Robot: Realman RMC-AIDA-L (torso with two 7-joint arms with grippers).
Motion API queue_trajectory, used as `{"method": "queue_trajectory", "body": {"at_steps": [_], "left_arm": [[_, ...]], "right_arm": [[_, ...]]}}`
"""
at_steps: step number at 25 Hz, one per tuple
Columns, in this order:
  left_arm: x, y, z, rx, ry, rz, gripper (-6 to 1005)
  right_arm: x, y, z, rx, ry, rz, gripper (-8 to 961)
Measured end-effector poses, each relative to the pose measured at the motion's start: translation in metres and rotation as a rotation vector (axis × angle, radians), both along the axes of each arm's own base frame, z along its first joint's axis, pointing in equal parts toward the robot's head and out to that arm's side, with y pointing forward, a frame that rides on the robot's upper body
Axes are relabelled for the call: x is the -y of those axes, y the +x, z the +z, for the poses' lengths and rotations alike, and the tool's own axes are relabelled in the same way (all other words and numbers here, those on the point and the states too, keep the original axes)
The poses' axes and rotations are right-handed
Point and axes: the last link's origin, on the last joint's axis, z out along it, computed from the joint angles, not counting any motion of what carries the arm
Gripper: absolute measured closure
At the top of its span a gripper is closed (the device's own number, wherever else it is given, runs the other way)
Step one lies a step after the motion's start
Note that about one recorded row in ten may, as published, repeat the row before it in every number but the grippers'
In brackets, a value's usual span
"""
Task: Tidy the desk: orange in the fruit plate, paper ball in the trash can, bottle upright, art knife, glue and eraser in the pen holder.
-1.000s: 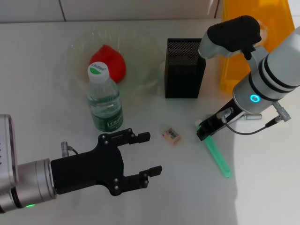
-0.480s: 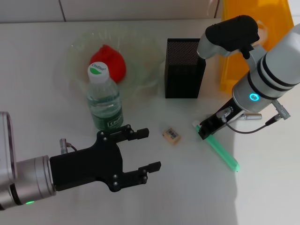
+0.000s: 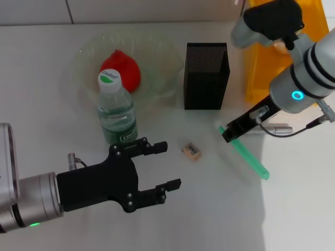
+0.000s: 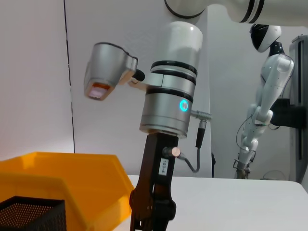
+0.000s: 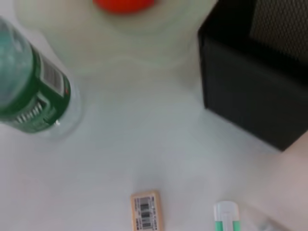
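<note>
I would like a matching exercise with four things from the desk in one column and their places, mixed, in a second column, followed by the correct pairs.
Things:
1. orange
2. bottle
3. eraser
4. pen holder

Places:
A. flat on the table, between the two grippers
B. upright, beside the yellow-orange trash can
C. inside the green glass fruit plate
D. upright on the table, just in front of the fruit plate

Pairs: 1-C, 2-D, 3-A, 4-B
</note>
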Motion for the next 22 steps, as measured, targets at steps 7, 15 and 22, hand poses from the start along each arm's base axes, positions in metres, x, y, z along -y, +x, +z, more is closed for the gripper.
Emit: {"method": "queue_trajectory", "body": {"at_steps": [7,15,22], "left_arm": [[-0.002,0.003,0.001,0.010,0.007,-0.005,298],[-0.005,0.006,0.001,0.019,0.013,-0.008,298],[-0.008,0.008,0.002,0.022,0.016,-0.017,298]], "right_arm": [[0.000,-0.019,0.052,-0.172,0.079,0.071,781],[-0.020,-0.036,0.126,-0.497,0.412,0.392,781],[-0.038,-0.023,0.114,-0.602,0.485,0.501,780]]}}
